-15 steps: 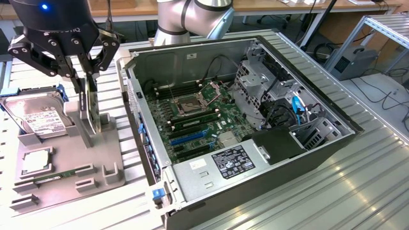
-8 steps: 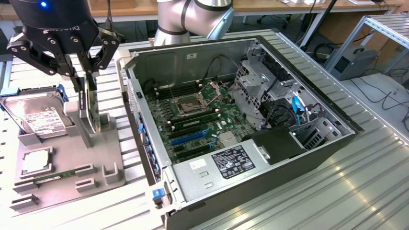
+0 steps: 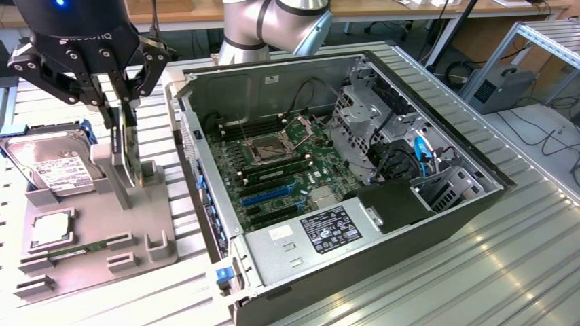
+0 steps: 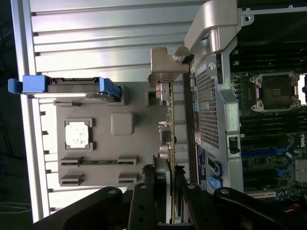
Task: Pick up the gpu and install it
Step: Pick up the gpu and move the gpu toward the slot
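The gpu (image 3: 128, 157) is a thin black card standing on edge in a slot of the grey fixture (image 3: 136, 227) at the exterior view's left. My gripper (image 3: 117, 109) hangs directly over it, with one finger on each side of its upper edge, shut on the card. In the wrist view the gpu (image 4: 170, 122) runs edge-on away from my gripper (image 4: 169, 194), whose black fingers (image 4: 146, 196) press against both faces. The card's lower end still sits among the fixture's grey posts. The open computer case (image 3: 195, 136) lies beside it, with blue expansion slots (image 3: 267, 195) on its motherboard.
On the fixture lie a silver hard drive (image 3: 54, 166) in a blue carrier, a processor chip (image 3: 50, 229) and a green memory stick (image 3: 77, 248). The case wall (image 4: 216, 91) stands close beside the card. Drive cages and cables (image 3: 399, 146) crowd the case's far side.
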Robot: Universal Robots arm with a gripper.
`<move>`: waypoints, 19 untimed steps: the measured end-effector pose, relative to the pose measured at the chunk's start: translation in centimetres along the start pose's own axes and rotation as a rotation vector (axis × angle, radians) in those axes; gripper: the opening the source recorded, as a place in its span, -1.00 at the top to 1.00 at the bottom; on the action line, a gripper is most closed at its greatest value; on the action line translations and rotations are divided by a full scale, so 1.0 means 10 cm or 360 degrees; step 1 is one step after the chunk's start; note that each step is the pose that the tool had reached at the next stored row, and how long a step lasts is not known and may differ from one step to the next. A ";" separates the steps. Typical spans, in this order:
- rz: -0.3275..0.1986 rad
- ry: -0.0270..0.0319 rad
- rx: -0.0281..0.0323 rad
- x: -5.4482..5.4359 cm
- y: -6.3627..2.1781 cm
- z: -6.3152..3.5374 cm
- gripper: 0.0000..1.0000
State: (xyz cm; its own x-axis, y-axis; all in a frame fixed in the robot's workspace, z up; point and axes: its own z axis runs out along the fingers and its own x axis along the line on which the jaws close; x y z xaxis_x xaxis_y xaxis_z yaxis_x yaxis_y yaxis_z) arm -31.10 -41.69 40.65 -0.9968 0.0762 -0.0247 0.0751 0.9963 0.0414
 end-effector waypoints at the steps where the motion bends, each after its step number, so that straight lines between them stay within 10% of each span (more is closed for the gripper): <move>1: 0.0000 -0.00001 -0.00001 0.00 0.000 -0.003 0.47; 19: 0.0000 0.00001 0.00001 0.00 0.002 -0.058 0.47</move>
State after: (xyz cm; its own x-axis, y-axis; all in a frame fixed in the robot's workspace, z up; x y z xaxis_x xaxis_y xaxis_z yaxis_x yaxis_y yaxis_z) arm -31.10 -41.69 41.23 -0.9968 0.0761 -0.0246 0.0751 0.9963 0.0414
